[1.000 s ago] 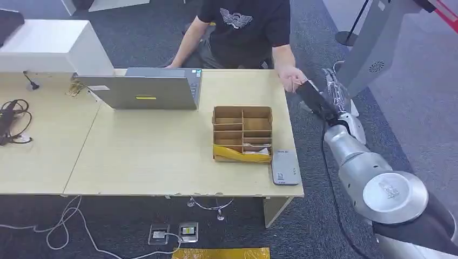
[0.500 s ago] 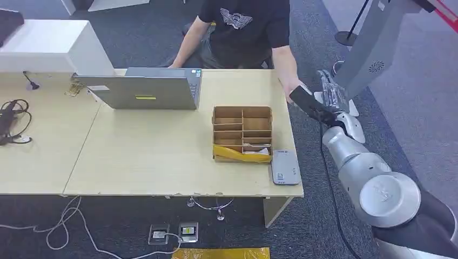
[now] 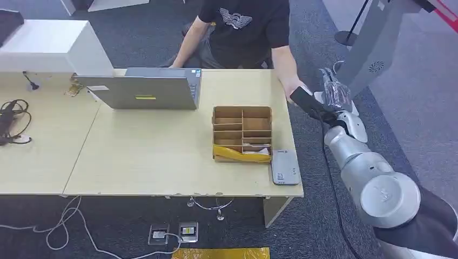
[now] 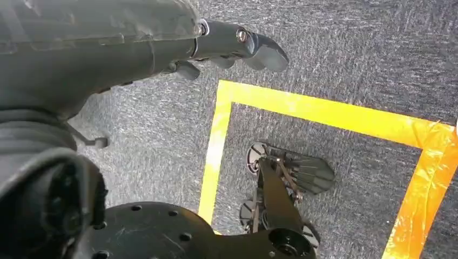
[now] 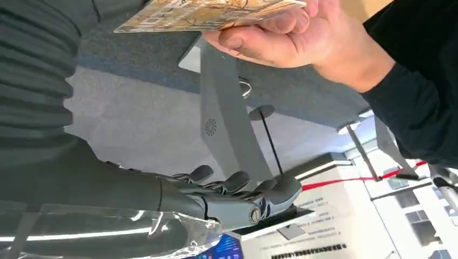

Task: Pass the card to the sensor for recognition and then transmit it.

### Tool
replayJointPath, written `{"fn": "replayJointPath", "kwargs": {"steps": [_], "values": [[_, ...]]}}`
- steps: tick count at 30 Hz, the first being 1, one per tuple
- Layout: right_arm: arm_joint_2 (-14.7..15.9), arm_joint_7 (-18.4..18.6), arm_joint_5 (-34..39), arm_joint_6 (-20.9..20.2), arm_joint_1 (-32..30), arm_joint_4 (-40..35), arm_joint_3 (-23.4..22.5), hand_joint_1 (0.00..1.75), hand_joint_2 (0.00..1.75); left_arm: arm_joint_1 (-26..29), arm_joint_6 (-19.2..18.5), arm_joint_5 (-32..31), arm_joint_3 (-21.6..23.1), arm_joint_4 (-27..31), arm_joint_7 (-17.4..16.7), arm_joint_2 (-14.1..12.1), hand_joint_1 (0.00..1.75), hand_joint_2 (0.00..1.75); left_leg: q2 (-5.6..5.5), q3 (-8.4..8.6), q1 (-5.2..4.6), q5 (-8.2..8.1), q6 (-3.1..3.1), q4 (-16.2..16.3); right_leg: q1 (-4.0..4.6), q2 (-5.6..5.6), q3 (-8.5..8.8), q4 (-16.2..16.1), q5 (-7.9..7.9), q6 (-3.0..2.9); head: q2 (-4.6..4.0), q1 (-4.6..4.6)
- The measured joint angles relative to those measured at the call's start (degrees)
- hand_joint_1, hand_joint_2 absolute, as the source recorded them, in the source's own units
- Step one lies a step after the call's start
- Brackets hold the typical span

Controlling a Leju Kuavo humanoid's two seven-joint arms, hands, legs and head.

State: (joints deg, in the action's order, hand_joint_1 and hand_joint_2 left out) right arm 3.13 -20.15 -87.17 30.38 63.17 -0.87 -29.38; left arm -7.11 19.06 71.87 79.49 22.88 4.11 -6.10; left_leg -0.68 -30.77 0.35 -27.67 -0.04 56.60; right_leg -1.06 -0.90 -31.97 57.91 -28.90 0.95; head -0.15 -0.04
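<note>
While the left hand [image 4: 232, 46] hangs over grey carpet with its fingers [image 4: 264, 51] stretched out and holding nothing, its palm is hidden behind the grey cover. Left of the right hand's fingers, a sectioned cardboard box [image 3: 242, 133] sits on the table [image 3: 151, 156], with the grey sensor [image 3: 284, 167] just beside it at the table's edge. Past that edge, the right hand [image 3: 324, 102] is raised, its fingers [image 5: 243, 194] stretched out together and holding nothing. Opposite them a person's hand [image 5: 286, 35] pinches the card [image 5: 205, 13], whose far end is cut off. Whether the card touches the robot's thumb cannot be told.
</note>
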Motion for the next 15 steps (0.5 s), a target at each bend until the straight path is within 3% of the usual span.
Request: {"fn": "replayJointPath", "kwargs": {"steps": [15], "values": [[0.37, 2.88, 0.0, 0.35, 2.51, -0.02, 5.49, 0.0, 1.75, 0.03, -0.5, -0.09, 0.0, -1.11, 0.04, 0.63, 0.0, 0.0, 0.03, 0.0, 0.0, 0.0, 0.0, 0.0, 0.0, 0.01, 0.0, 0.0, 0.0, 0.0, 0.0, 0.0]]}}
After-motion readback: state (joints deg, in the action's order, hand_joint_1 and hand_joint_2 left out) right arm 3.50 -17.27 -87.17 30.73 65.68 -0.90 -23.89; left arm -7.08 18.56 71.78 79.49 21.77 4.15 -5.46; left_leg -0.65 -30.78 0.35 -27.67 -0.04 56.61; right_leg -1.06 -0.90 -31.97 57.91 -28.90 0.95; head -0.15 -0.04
